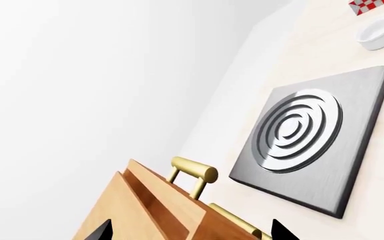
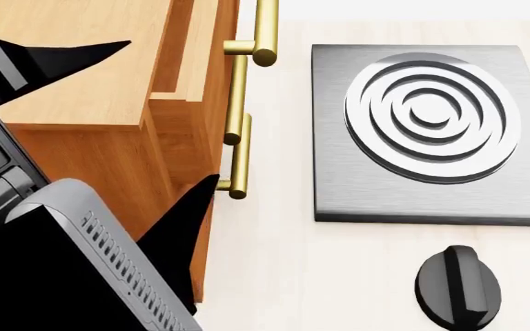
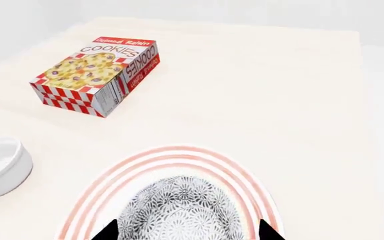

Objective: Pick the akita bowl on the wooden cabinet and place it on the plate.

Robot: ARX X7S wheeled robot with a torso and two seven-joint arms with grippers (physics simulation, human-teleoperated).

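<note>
Looking through your right wrist camera, you see the akita bowl (image 3: 178, 212) sitting on the plate (image 3: 92, 192), between the spread fingertips of the right gripper (image 3: 186, 231), with the cookie box (image 3: 98, 74) lying well apart.

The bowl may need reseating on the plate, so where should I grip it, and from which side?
Grip the akita bowl across its round patterned body, coming down from above. It sits in the middle of the plate, whose flat ringed rim surrounds it, so a low side approach would likely scrape. The open right gripper straddles it, which looks like the right line.
</note>
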